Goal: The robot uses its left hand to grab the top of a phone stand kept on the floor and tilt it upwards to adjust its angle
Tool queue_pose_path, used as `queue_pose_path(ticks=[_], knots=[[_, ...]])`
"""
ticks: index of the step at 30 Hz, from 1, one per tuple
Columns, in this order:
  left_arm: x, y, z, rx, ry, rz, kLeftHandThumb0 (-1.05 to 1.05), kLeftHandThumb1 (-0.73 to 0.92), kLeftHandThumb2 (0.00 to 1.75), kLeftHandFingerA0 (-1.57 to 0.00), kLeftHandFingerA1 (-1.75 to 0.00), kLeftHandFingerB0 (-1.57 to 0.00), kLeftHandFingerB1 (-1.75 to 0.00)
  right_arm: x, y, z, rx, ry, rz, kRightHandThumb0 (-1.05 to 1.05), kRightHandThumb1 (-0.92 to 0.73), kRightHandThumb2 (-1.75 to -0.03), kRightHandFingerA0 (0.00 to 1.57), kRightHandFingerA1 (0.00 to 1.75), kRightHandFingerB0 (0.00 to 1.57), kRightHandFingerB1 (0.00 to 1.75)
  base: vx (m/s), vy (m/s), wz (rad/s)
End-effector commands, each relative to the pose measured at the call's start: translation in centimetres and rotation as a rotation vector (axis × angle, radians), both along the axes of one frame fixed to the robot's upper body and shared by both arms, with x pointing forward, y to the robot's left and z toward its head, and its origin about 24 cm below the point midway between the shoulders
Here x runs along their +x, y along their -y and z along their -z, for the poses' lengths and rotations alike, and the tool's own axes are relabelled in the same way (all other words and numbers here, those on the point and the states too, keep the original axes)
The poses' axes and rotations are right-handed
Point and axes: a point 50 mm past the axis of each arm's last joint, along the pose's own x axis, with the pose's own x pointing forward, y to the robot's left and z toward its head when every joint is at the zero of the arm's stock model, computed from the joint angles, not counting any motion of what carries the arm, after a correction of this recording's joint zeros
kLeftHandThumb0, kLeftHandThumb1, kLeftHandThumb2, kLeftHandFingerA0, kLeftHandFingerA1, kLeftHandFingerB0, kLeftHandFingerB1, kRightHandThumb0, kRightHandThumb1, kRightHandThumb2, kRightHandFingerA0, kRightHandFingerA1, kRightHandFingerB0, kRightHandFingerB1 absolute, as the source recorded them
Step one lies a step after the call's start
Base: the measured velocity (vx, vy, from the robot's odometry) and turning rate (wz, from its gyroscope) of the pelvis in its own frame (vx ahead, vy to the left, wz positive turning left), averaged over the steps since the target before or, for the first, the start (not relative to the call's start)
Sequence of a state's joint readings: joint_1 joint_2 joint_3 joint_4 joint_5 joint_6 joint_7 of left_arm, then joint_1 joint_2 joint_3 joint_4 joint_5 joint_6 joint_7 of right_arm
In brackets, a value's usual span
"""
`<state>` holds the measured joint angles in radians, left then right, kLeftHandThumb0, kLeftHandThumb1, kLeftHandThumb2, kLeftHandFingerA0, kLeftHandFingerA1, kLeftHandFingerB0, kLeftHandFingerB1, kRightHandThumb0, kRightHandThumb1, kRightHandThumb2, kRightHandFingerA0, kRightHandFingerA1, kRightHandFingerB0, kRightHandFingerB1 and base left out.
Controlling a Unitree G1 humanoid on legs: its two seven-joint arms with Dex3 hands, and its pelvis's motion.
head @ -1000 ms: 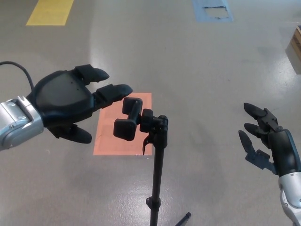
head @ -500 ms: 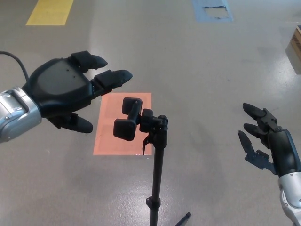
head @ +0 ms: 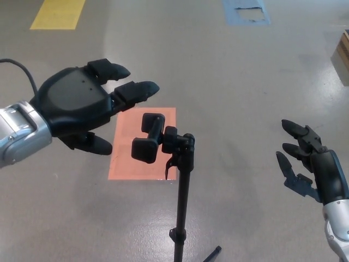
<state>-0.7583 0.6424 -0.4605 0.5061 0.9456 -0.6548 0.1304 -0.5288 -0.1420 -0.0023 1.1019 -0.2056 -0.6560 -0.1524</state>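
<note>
Slightly nearer than before, left hand point(head: 76, 112) hovers spread and empty beside the phone stand point(head: 163, 143).

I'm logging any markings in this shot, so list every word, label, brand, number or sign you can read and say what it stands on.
None can be read. The phone stand, the left hand and the right hand show no lettering. The orange floor patch, yellow patch and worn blue patch are plain colour, with no text.
</note>
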Motion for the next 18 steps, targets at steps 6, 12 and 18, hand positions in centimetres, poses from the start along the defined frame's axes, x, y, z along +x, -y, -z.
queue_pose_path(ticks=[6,12,18], knots=[[-0.7,0.5,1.3,0.03,-0.018,0.008,-0.83,0.55,0.91,-0.12,-0.4,-0.02,-0.19,0.3,0.4,-0.5,-0.001,0.006,0.01,-0.67,-0.83,-0.65,0.32,0.37,0.22,0.31,0.0,0.0,0.0],[-0.8,0.6,1.8,0.045,-0.033,0.01,-0.83,0.56,0.92,-0.11,-0.4,-0.02,-0.2,0.3,0.4,-0.5,0.008,0.009,0.013,-0.68,-0.82,-0.65,0.32,0.37,0.22,0.31,0.0,0.0,0.0],[-0.9,0.4,2.2,0.061,-0.054,-0.003,-0.82,0.57,0.94,-0.11,-0.34,0.0,-0.16,0.3,0.4,-0.4,-0.002,0.001,0.009,-0.67,-0.82,-0.65,0.32,0.37,0.21,0.3,0.0,0.0,0.0]])
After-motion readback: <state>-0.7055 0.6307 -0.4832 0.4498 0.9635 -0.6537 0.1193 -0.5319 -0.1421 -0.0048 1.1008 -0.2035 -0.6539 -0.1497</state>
